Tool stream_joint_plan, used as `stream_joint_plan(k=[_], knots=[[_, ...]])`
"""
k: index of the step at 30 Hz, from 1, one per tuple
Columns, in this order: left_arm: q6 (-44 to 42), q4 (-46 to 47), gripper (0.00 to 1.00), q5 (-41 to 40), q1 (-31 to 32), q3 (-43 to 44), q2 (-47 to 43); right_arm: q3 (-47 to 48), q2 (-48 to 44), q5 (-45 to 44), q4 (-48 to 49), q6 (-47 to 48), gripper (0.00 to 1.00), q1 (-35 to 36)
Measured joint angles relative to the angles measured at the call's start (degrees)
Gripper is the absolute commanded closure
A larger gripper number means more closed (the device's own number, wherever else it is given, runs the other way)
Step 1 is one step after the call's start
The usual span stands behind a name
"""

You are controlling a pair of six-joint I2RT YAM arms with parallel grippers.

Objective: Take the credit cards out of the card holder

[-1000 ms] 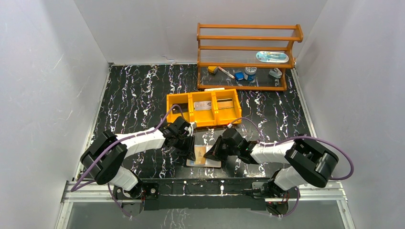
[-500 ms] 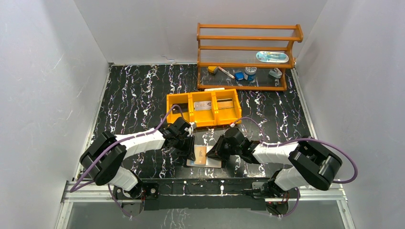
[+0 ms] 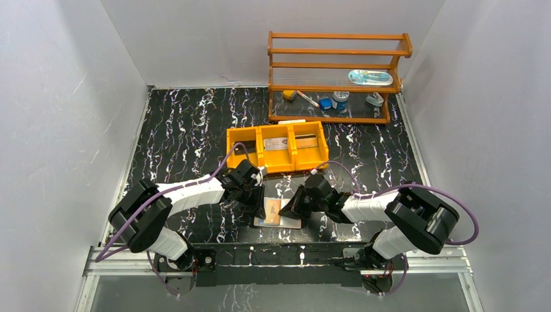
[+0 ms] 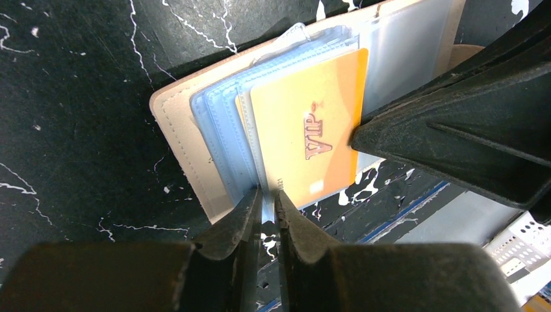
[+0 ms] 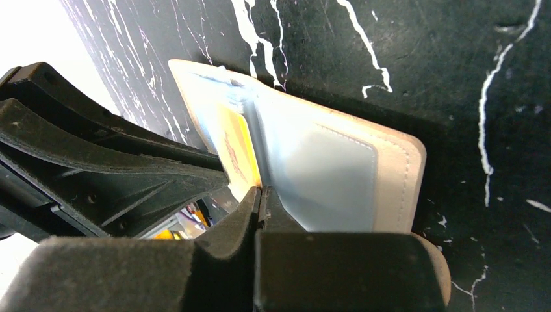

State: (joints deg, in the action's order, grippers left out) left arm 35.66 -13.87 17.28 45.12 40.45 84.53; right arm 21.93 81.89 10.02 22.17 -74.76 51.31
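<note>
1. 1 tan-edged, two-panel folding card holder (image 4: pixel 170 123) lies open on black marbled table (image 3: pixel 182 130), btw. the 2 grippers.
2. 1 orange plastic "VIP" credit card (image 4: pixel 305 123) sits in its clear sleeves.
3. L gripper (image 4: pixel 268 194): nearly closed, pinching a sleeve edge.
4. R gripper (image 5: pixel 261 192): closed at the card's edge; can't tell if it grips.

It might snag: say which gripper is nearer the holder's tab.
Right. The tab sticks out just beside the right gripper; the left gripper is across the holder, beyond the orange card.
</note>
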Motion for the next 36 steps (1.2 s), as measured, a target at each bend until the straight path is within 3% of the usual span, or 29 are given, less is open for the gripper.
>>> stream_joint_plan(k=[16, 23, 27, 32, 36], knots=[[-0.04, -1.27, 0.86, -2.05, 0.02, 0.00, -0.94, -3.10, -6.64, -1.05, -4.81, 1.57, 1.00, -2.23], [-0.26, -3.28, 0.58, -3.30, 0.00, 0.48, -2.99, -2.58, -3.23, 0.90, -3.10, 1.90, 1.00, -2.60], [-0.24, -4.15, 0.49, -3.28, 0.00, 2.73, -5.79, -1.29, -1.55, 1.49, -2.73, 2.19, 1.00, -2.60], [-1.18, -2.64, 0.49, -1.09, 0.00, 6.08, -6.95, -1.22, -1.36, 1.86, -2.58, 2.60, 0.99, -2.60], [-2.03, -1.40, 0.55, 1.81, 0.02, 6.45, -4.31, -1.09, -0.83, 2.23, -2.08, 2.71, 0.99, -2.60]])
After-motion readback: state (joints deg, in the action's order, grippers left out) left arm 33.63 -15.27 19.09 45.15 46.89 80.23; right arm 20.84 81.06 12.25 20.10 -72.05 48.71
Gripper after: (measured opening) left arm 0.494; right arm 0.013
